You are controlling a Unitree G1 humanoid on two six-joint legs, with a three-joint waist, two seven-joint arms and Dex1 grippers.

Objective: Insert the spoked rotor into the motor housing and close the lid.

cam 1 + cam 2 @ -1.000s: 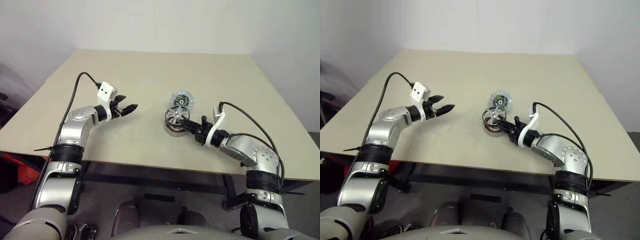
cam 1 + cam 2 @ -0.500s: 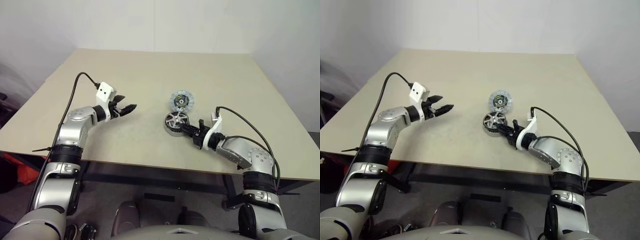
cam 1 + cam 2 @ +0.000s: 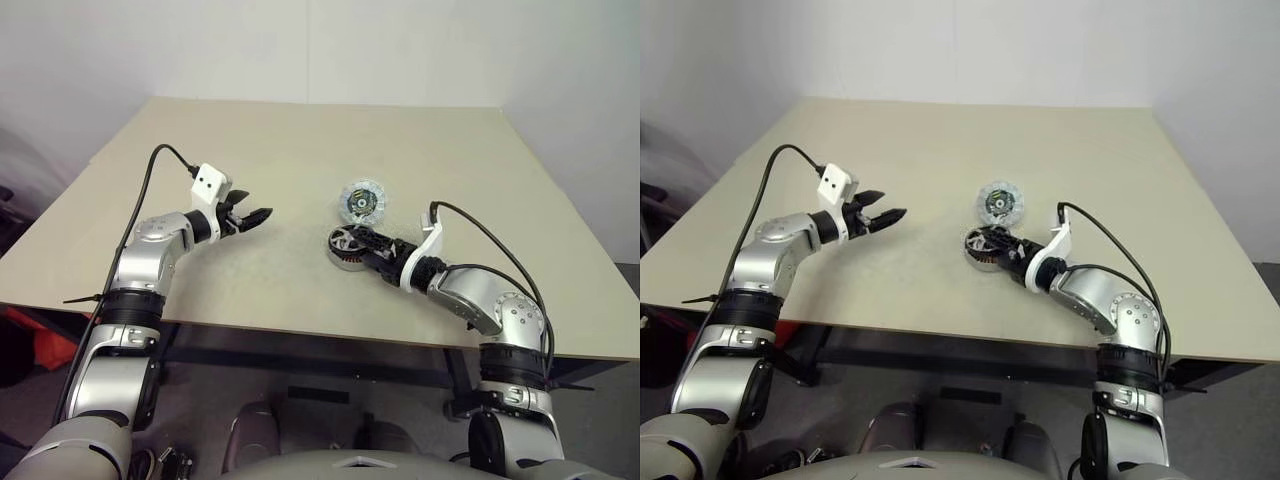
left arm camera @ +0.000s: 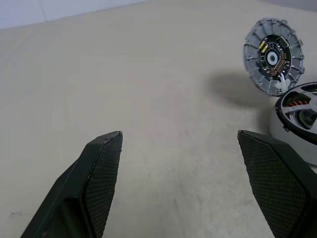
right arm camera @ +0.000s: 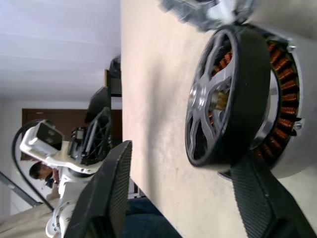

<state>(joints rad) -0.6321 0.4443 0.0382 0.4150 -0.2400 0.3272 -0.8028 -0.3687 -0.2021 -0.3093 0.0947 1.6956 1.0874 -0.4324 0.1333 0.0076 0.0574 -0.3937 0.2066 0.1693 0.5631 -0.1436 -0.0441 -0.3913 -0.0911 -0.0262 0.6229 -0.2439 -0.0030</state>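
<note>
Your beige table (image 3: 300,130) carries everything here, with both arms reaching in over its near edge. The motor housing (image 5: 282,119) sits right of centre on it, its copper windings visible around the side in the right wrist view. The spoked rotor (image 5: 218,94) is on the housing, dark rim and silver spokes facing outward, but it looks tilted rather than fully seated; from the head views you can't tell for sure how far down it has gone. Just beyond the housing, toward the far side of the table, lies the lid (image 3: 361,200), a pale disc with a dark centre; in the left wrist view it lies close to the housing, though whether the two touch isn't clear.

Your right gripper (image 3: 375,243) is at the housing, on its near right side. Its two black fingers (image 5: 106,198) are spread wide, one above the rotor's spoked face, the other low at the near rim where rotor and housing meet. The rotor sits in the gap between them, and neither finger is seen pressing on it, so nothing is held there.

Your left gripper (image 3: 258,215) hovers above bare table well to the left of the parts, pointing toward them. Its fingers (image 4: 99,173) stand wide apart with only tabletop between them, so it is empty.
</note>
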